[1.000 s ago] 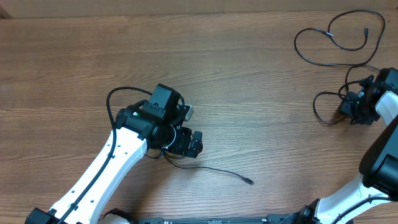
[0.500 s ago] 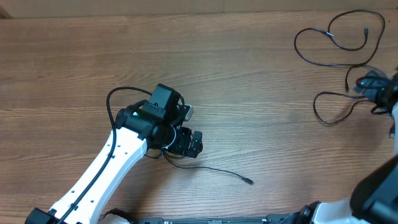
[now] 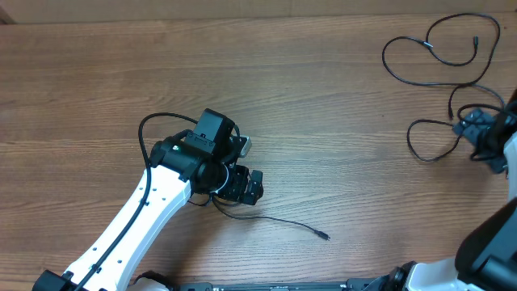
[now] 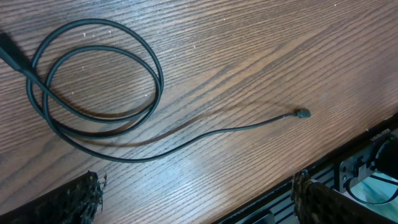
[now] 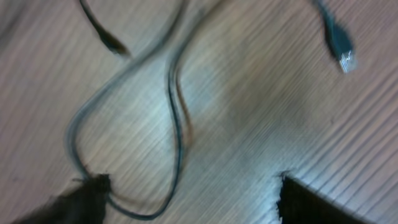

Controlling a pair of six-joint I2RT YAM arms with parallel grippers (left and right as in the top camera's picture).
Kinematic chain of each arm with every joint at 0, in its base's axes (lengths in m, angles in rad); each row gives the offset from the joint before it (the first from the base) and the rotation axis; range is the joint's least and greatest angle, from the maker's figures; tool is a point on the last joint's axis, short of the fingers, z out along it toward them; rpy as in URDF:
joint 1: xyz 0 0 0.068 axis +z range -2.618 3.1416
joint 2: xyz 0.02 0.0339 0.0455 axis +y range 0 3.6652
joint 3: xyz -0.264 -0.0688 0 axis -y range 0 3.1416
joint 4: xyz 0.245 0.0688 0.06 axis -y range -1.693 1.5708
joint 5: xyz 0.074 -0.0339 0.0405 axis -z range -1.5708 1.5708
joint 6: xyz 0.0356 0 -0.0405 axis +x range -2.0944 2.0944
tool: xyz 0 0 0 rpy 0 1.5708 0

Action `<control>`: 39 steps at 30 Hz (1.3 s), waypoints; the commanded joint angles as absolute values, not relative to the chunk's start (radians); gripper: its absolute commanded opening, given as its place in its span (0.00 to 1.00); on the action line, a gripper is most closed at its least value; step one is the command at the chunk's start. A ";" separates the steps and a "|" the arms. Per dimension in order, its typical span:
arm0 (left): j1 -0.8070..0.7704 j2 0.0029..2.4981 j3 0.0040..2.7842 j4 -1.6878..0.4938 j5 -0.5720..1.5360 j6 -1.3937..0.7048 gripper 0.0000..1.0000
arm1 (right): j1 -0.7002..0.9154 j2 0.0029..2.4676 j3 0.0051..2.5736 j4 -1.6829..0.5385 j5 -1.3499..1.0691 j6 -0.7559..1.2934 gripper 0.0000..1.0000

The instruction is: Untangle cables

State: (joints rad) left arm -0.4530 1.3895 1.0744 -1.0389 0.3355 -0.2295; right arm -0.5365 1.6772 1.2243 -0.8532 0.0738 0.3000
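A thin black cable lies near the table's front edge, its small plug pointing right. The left wrist view shows it coiled in two loops with a tail ending in the plug. My left gripper hovers over the coil, open and empty. A second cable lies in wide loops at the far right. My right gripper is open above those loops; a plug and another cable end show blurred.
The table's front edge runs just below the left gripper, with a dark frame beyond it. The table's right edge is close to the right arm. Bare wood lies between the two arms.
My right gripper moved right, away from the loop's end, and rose. The left arm and its cable have not moved.
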 commanded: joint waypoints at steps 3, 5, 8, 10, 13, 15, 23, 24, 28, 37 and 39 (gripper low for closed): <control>-0.459 1.372 1.094 -1.036 0.332 -0.232 1.00 | -0.540 1.737 1.198 -0.830 0.070 0.371 0.41; -0.459 1.372 1.094 -1.036 0.332 -0.232 1.00 | -0.540 1.748 1.198 -0.824 0.074 0.371 0.32; -0.459 1.372 1.094 -1.036 0.332 -0.232 1.00 | -0.540 1.770 1.198 -0.820 0.094 0.371 0.17; -0.459 1.372 1.094 -1.036 0.332 -0.232 0.99 | -0.540 1.795 1.198 -0.821 0.105 0.371 0.09; -0.459 1.372 1.094 -1.036 0.332 -0.232 1.00 | -0.540 1.830 1.198 -0.823 0.104 0.371 0.05; -0.459 1.372 1.094 -1.036 0.332 -0.232 0.99 | -0.538 1.856 1.198 -0.825 0.104 0.372 0.05; -0.459 1.372 1.094 -1.036 0.332 -0.232 1.00 | -0.538 1.874 1.198 -0.794 0.048 0.426 0.04; -0.459 1.372 1.094 -1.036 0.332 -0.232 0.99 | -0.538 1.874 1.198 -0.786 0.019 0.426 0.04; -0.459 1.372 1.094 -1.036 0.332 -0.232 1.00 | -0.537 1.875 1.198 -0.752 -0.110 0.426 0.04; -0.459 1.372 1.094 -1.036 0.332 -0.232 1.00 | -0.511 1.874 1.198 -0.698 -0.133 0.411 0.05; -0.459 1.372 1.094 -1.036 0.332 -0.232 0.99 | -0.509 1.875 1.198 -0.686 -0.133 0.409 0.05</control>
State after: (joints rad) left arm -0.4530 1.3895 1.0744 -1.0393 0.3355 -0.2295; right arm -0.5209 1.8755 1.1992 -0.7040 -0.1165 0.4175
